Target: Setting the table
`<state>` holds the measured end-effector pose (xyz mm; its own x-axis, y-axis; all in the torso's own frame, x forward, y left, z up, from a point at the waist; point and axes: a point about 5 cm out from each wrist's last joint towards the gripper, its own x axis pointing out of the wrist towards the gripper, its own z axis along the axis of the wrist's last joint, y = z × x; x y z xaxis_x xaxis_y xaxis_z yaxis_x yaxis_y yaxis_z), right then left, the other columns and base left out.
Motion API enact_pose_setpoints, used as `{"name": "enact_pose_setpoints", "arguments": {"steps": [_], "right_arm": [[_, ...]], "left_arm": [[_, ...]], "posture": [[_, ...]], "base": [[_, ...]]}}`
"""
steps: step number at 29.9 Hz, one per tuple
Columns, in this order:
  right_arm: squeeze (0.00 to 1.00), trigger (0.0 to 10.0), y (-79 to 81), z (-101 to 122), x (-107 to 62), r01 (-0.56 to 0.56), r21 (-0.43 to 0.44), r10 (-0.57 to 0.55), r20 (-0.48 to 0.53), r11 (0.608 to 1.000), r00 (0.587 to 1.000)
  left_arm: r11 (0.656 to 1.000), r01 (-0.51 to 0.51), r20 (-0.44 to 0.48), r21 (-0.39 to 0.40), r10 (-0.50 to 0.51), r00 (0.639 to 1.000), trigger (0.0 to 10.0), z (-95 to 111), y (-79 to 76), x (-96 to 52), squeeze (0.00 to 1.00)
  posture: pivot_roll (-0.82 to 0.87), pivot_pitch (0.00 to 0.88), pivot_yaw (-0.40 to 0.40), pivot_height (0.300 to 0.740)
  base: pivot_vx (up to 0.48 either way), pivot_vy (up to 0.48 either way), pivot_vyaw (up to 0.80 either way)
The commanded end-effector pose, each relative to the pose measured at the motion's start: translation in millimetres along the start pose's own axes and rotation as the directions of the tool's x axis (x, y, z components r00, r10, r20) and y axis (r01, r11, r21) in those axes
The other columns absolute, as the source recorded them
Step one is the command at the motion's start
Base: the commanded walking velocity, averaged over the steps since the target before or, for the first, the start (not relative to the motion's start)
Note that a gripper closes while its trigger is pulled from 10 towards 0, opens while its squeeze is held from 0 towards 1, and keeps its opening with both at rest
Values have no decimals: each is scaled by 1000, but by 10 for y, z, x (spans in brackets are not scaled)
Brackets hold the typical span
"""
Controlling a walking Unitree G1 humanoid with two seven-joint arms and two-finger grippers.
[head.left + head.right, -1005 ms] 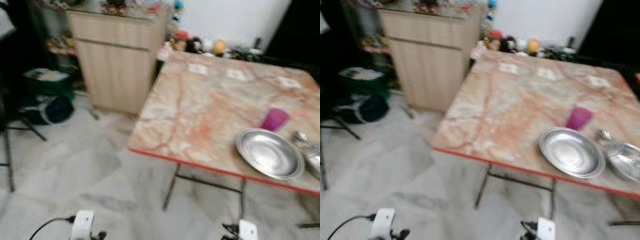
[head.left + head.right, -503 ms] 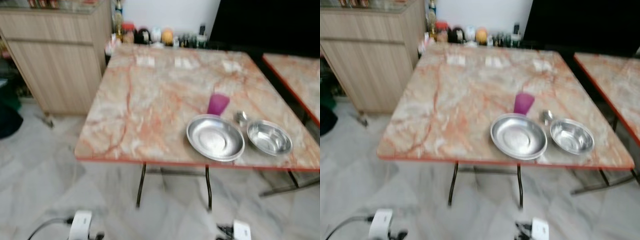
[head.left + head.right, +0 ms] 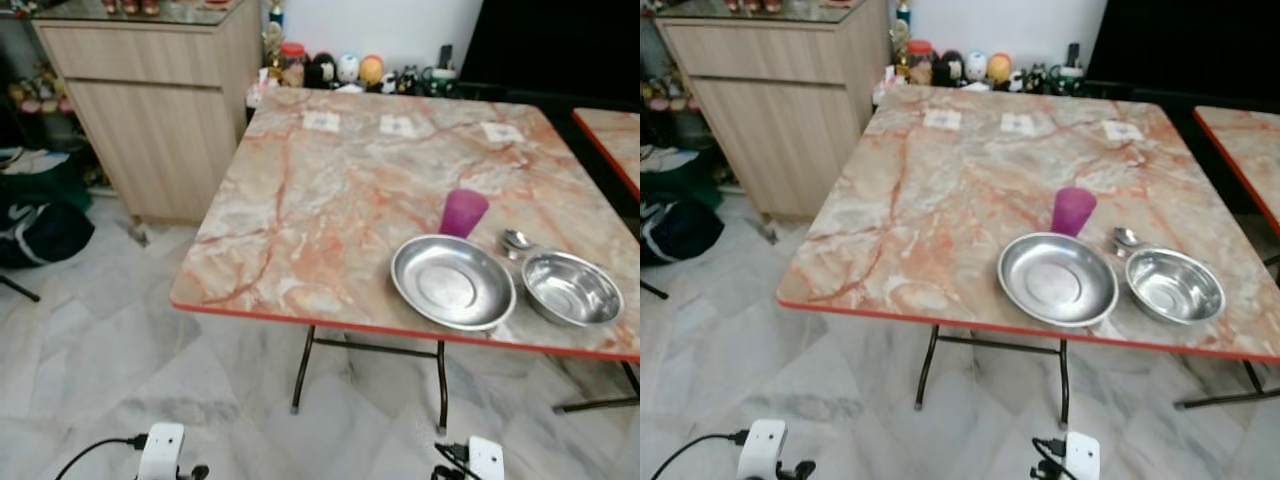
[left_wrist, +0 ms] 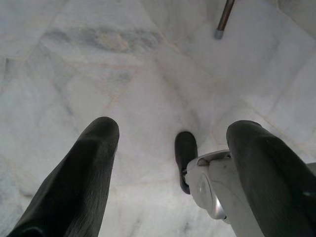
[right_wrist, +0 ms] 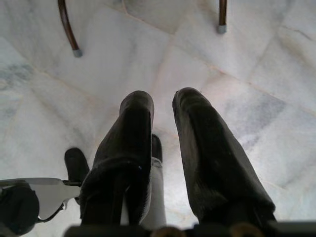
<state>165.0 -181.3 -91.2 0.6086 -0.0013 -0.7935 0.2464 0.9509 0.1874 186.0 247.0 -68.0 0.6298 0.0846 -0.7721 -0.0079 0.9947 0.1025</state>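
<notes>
1. The head views are evenly lit, bright and mostly sharp, with slight softness at the edges.
2. The steel plate (image 3: 452, 282) and bowl (image 3: 572, 288) carry soft reflections.
3. The far right corner is black.
4. Beneath the table (image 3: 300, 200) lies a faint shadow.
5. The wrist views are dimmer, their near black fingers (image 4: 74, 177) out of focus.

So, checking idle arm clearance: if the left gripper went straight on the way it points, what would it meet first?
Probably the marble floor. The left gripper hangs open, pointing down at bare tiles; the robot's foot sits near that line, though depth is unclear.
</notes>
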Motion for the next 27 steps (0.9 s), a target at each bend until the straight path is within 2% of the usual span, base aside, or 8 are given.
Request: {"name": "enact_pose_setpoints", "arguments": {"steps": [1,6,7,12,21,23,24,27], "right_arm": [[0,10000,-17,-29,-9,9,2,-9,-7,1000,1000],[0,10000,-31,-47,-15,15,5,-15,-12,1000,1000],[0,10000,-43,-61,-19,19,4,-19,-18,1000,1000],[0,10000,-54,-82,-26,24,0,-24,-27,1000,999],[0,10000,-54,-79,-25,23,-8,-24,-27,1000,999],[0,10000,-68,-78,-28,25,-11,-26,-27,1000,999],[0,10000,-74,-79,-29,28,-15,-28,-29,999,999],[0,10000,-78,-79,-29,29,-17,-30,-30,999,999]], "left_arm": [[1000,5,20,8,-5,1000,10000,20,-8,1,0],[1000,-18,170,14,15,985,10000,321,63,15,0],[999,-46,269,9,42,962,10000,511,141,-1,0],[997,-78,498,-1,68,865,10000,915,311,-123,0],[993,-118,631,-10,98,770,10000,837,401,-383,0],[994,-98,722,-51,105,684,10000,1069,344,-525,0],[994,-64,791,-85,107,602,10000,1333,286,-656,0],[994,-11,872,-108,100,478,10000,1743,183,-828,0]], "posture": [[141,17,-78,740],[143,18,-75,740],[143,19,-72,740],[149,13,-65,740],[149,1,-70,740],[156,0,-75,740],[158,0,-79,740],[161,0,-84,740]], "base": [[0,0,0],[0,0,0],[0,0,0],[0,0,0],[0,0,0],[0,0,0],[0,0,0],[0,0,0]]}}
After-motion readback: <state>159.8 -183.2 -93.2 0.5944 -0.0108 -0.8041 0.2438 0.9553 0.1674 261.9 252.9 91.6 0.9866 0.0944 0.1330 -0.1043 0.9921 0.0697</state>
